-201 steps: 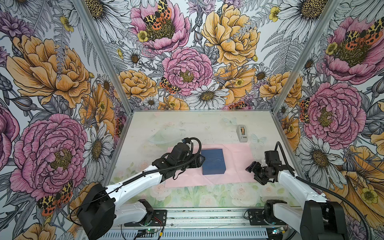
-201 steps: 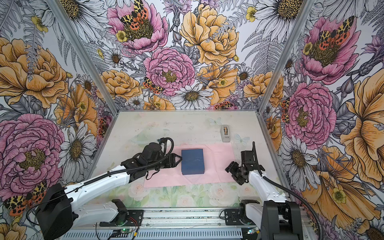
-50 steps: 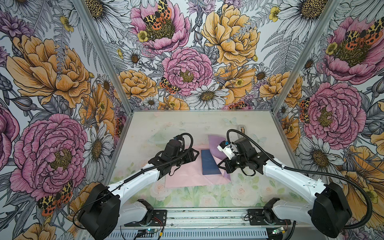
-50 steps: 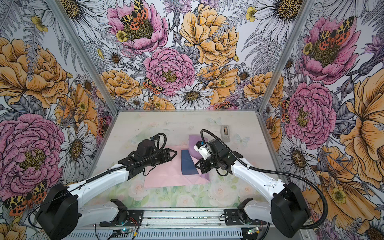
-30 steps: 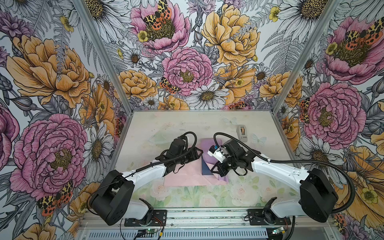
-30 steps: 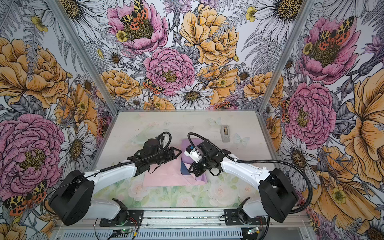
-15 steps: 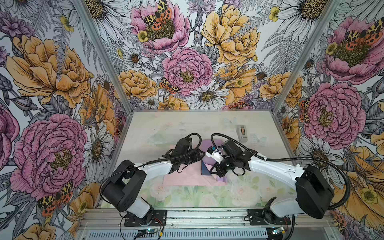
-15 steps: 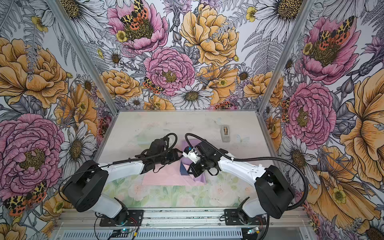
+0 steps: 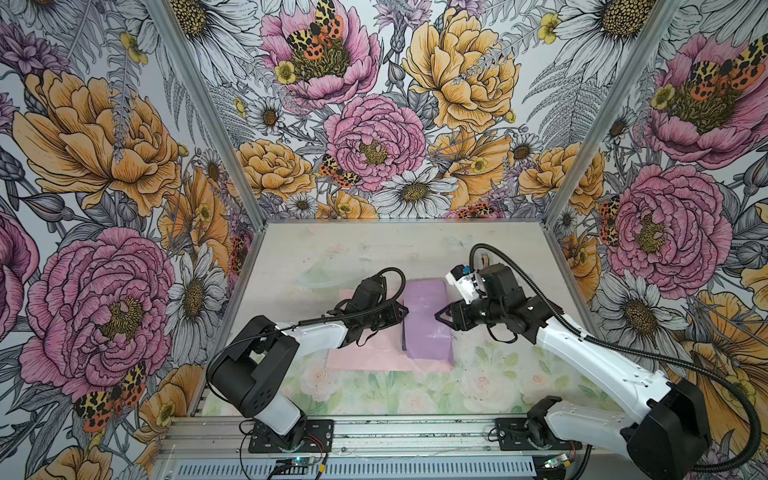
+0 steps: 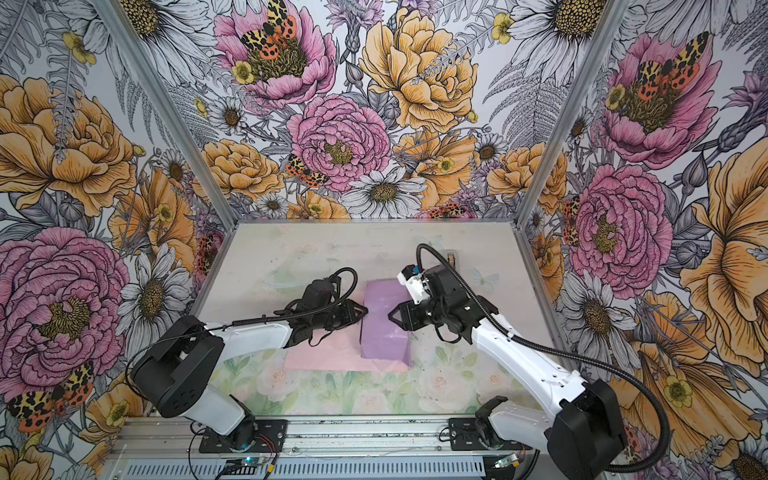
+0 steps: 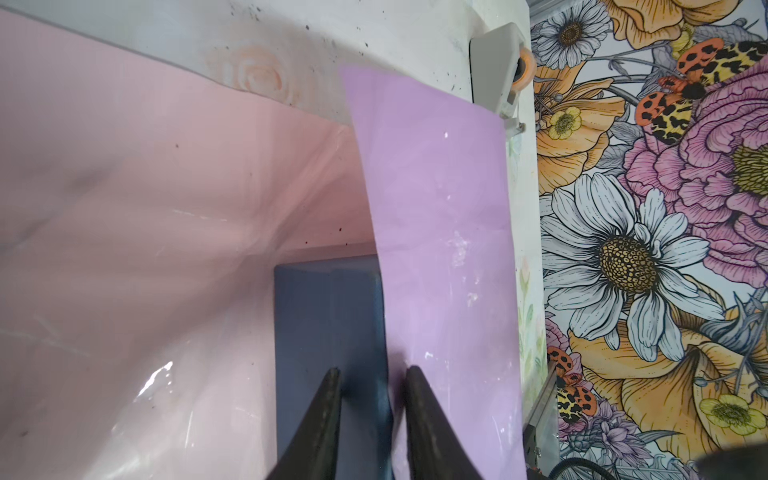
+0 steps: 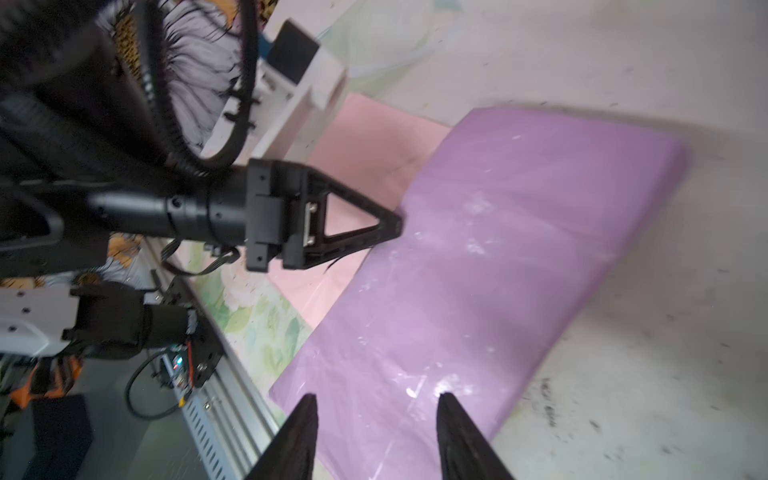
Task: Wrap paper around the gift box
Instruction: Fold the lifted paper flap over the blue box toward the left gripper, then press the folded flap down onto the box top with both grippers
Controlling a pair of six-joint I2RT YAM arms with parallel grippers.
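Note:
The paper lies mid-table, its pale pink face (image 9: 365,353) up on the left. Its right half is folded over as a lilac flap (image 9: 426,324) (image 10: 382,332) (image 12: 478,270). That flap covers the gift box, which is nearly hidden in both top views. In the left wrist view the navy gift box (image 11: 328,316) shows beside the flap's edge (image 11: 440,208). My left gripper (image 9: 405,312) (image 10: 365,311) (image 11: 372,374) stands narrowly open, one fingertip over the box and one over the flap's edge. My right gripper (image 9: 442,318) (image 10: 395,316) (image 12: 376,399) is open at the flap's right side, holding nothing.
A grey tape dispenser (image 11: 494,70) stands at the back right, partly behind the right arm (image 9: 482,262). Flowered walls close the table (image 9: 374,249) on three sides. An aluminium rail (image 9: 415,432) with both arm bases runs along the front.
My right gripper has opened, let go of the lilac flap and drawn back to the right. The flap now lies over the box. My left gripper has narrowed at the flap's edge.

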